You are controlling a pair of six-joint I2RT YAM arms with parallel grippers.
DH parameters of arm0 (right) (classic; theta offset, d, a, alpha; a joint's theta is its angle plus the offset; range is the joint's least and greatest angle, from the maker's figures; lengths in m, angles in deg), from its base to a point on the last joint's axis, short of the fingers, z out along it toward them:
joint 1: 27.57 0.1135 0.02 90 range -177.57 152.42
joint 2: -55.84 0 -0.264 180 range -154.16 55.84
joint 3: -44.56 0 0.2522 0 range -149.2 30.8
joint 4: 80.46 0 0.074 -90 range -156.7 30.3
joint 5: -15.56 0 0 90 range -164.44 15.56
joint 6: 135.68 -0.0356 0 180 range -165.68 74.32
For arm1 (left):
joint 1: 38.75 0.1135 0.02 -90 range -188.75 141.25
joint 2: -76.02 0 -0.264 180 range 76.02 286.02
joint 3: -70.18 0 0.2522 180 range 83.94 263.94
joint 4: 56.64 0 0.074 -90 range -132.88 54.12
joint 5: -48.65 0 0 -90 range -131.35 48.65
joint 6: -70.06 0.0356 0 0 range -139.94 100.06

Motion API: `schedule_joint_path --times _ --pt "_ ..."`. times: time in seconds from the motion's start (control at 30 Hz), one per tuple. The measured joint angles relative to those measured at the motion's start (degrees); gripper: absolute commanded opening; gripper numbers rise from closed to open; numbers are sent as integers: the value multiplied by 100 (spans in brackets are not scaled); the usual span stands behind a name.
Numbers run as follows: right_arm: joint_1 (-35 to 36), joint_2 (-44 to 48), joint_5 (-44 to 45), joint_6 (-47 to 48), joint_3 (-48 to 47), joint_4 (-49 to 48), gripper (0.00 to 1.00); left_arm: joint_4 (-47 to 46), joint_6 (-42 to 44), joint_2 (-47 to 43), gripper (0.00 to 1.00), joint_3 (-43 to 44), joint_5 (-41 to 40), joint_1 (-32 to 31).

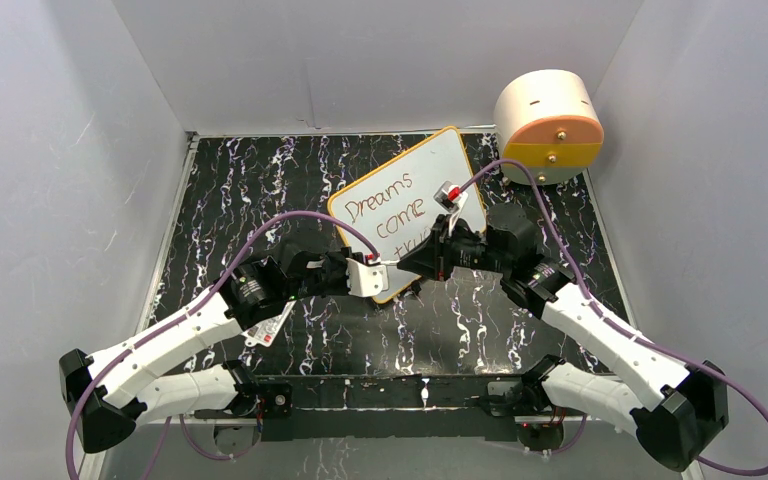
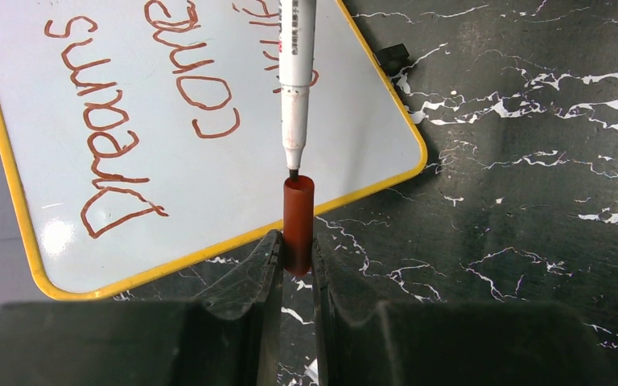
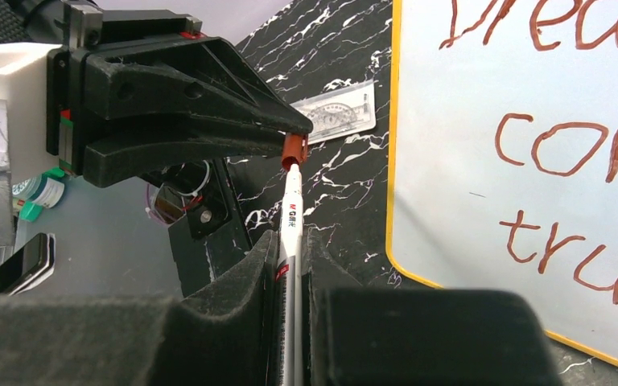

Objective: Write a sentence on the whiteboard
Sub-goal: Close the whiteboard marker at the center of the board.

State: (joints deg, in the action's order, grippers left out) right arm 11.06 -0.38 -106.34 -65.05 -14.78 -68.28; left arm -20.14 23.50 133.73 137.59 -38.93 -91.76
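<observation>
Left jaws are narrow, pinching the cap (image 2: 298, 217) by its closed end, with the open mouth facing the marker (image 2: 296, 72). Right jaws are narrow, clamped on the marker barrel. The tip sits at the cap mouth, not seated. Marker and cap share 1 axis, running roughly left to right above the bench (image 1: 240, 180); the tip points left.

Risk: a tip slightly off-centre would catch the rim, then cock the cap in the jaws or push it back through them. Both wrists meet over the near corner of the whiteboard (image 1: 430, 160). A dip there could smear the last word or shove the board.

Whiteboard is mid-bench, long axis diagonal, near-left to far-right. The sentence (image 1: 398, 212), in 3 lines, follows that axis.
</observation>
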Motion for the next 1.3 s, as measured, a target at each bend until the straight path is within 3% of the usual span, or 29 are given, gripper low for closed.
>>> schedule_joint_path --times 1.0,1.3 --pt "0 -284 -138 -48 39 -210 0 118 -50 463 0 470 317 -114" --pt "-33 -435 -273 -177 66 -251 0 599 -70 885 0 861 -48 -365"
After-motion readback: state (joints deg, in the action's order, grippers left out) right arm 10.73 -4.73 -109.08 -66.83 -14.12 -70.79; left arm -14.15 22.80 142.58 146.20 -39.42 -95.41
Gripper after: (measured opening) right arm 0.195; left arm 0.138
